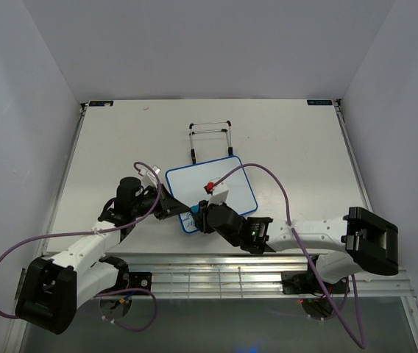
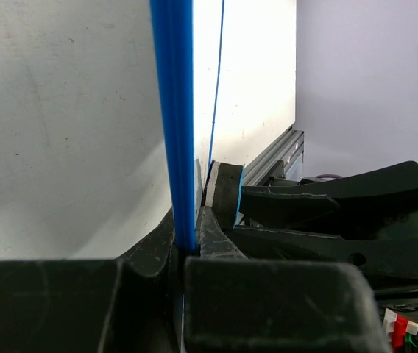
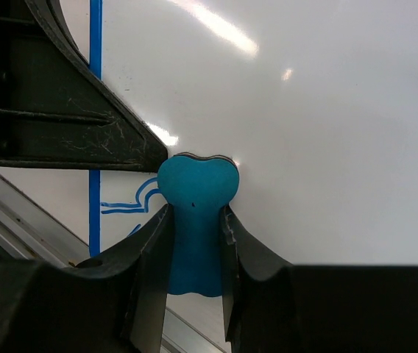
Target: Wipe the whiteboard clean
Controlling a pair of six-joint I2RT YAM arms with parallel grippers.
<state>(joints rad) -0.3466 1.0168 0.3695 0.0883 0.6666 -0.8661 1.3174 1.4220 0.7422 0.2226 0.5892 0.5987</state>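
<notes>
One whiteboard (image 1: 216, 180), one eraser (image 3: 194, 213), one wire stand (image 1: 210, 140) and two arms are on the table (image 1: 305, 154).

The left gripper (image 2: 187, 239) is clamped tight on the whiteboard's blue frame at its near-left edge, one finger on each face of the frame. The whiteboard lies askew at mid-table, toward the near edge, between the two grippers.

The right gripper (image 3: 194, 235) reaches in from the right and pinches the blue bone-shaped eraser by its waist. The eraser's rounded head is pressed on the white surface near the whiteboard's near-left corner. A few blue marks (image 3: 132, 202) show just left of the eraser, beside the frame. The left gripper's finger sits close above them.

The stand reaches back from the whiteboard's far edge.
</notes>
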